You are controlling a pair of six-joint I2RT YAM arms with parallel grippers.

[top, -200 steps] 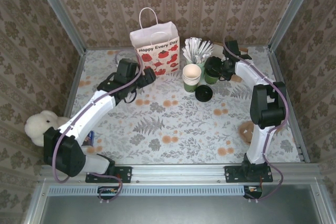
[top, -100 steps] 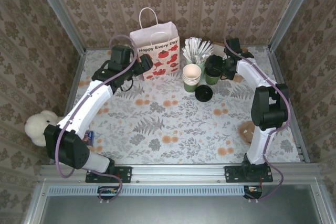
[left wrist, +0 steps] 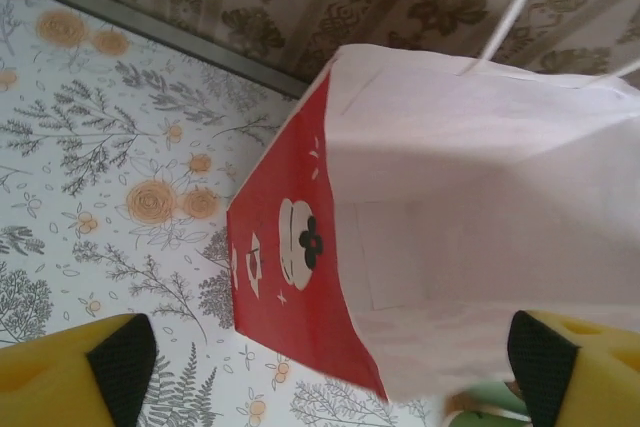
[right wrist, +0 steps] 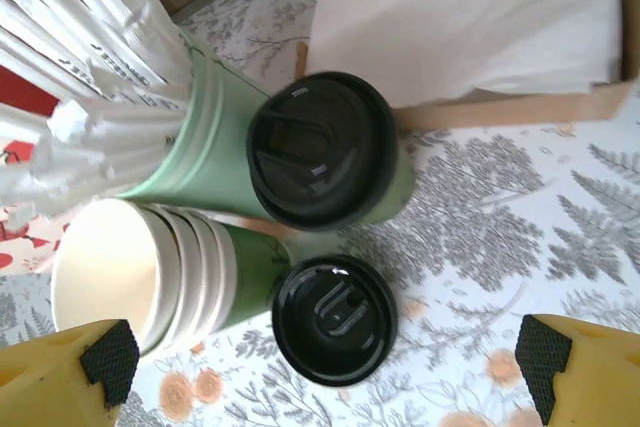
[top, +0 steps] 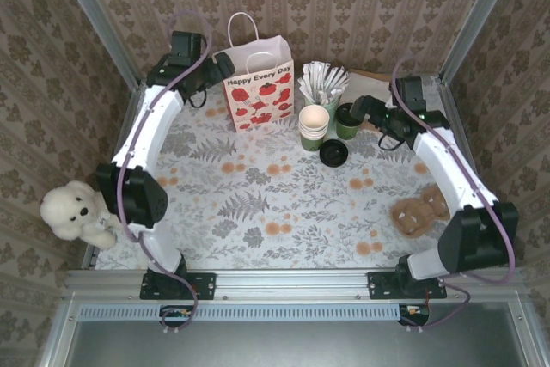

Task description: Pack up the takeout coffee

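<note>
The takeout coffee (top: 347, 119) stands right of the cup stack (top: 314, 125), loose lid (top: 333, 153) before them.

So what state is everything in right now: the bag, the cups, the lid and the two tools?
Paper bag: upright, top open.
Takeout coffee: upright, lid on.
Stack of cups: upright, lidless, top one empty.
Loose lid: flat on the table.
Cup of wrapped sticks: upright, full.
Left tool: open, holding nothing.
Right tool: open, holding nothing.
</note>
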